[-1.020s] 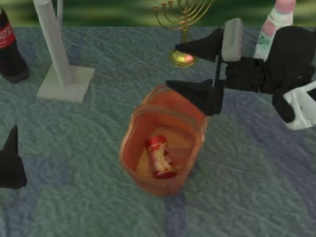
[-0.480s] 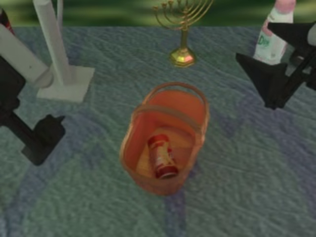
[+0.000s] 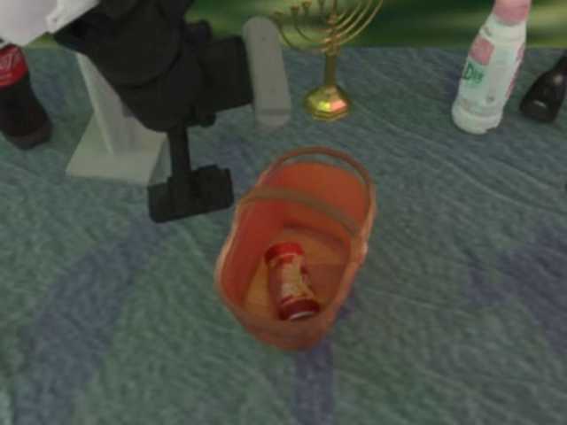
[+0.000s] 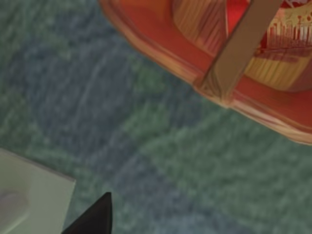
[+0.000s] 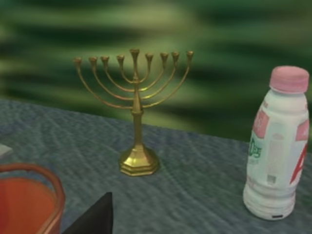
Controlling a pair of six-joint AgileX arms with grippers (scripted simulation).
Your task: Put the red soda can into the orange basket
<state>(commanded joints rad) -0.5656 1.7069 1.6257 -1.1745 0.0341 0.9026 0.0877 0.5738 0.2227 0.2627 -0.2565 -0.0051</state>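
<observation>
Since half a second before, the left arm had swung in from the table's left edge toward the far centre, and the right arm had drawn back past the right edge of the top view. The left gripper point(image 3: 227, 133) was noted above the cloth just to the left of the orange basket point(image 3: 232, 232), touching nothing, its jaws spread wide and empty. In the left wrist view the basket's rim and handle point(image 4: 229, 63) filled the upper part of the picture.

The red soda can point(image 3: 291, 282) lay on its side on the slatted bottom of the basket, beneath the arched handle, free of both grippers. The basket stood upright near the table's centre.

The right gripper point(image 3: 545, 88) was out of the top view, to the right of the white bottle with a pink cap point(image 3: 489, 71); whether it was open or closed could not be told.

Also recorded along the far edge: a gold candelabrum point(image 3: 328, 53), a white stand point(image 3: 111, 146) and a dark cola bottle point(image 3: 18, 97).
</observation>
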